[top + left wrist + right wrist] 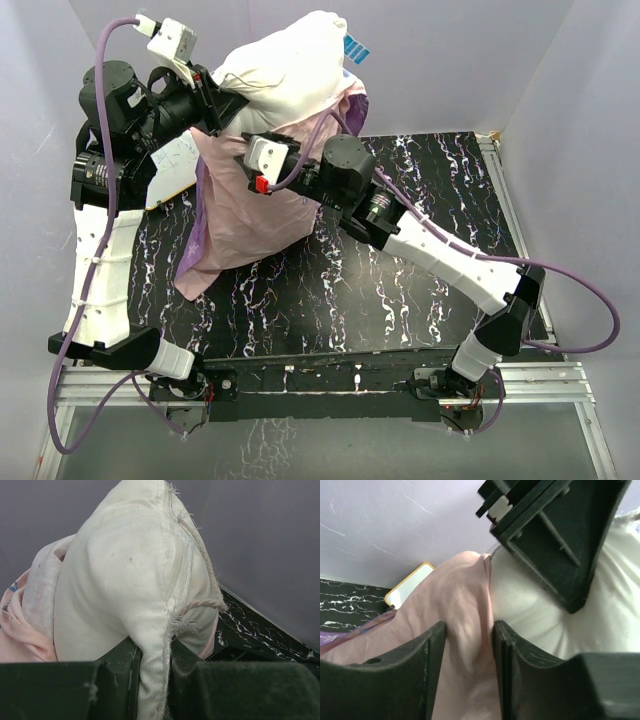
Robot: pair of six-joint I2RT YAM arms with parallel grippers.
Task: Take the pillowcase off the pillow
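The white pillow (290, 75) is held up at the back of the table, its blue tag (356, 47) at the top. My left gripper (215, 100) is shut on a frayed seam corner of the pillow (115, 580), and the white cloth fills the left gripper (152, 655). The pillowcase (245, 215) hangs below the pillow with its pale pink inside showing and purple at its edges. My right gripper (245, 160) reaches in from the right. In the right wrist view the right gripper (469, 635) is closing on a fold of pillowcase (455, 595), next to bare pillow (530, 615).
A yellow-framed whiteboard (175, 165) lies at the back left under the left arm, and the same whiteboard (410, 587) shows behind the pink cloth. The black marbled table (420, 270) spreads to the right. Grey walls close in on three sides.
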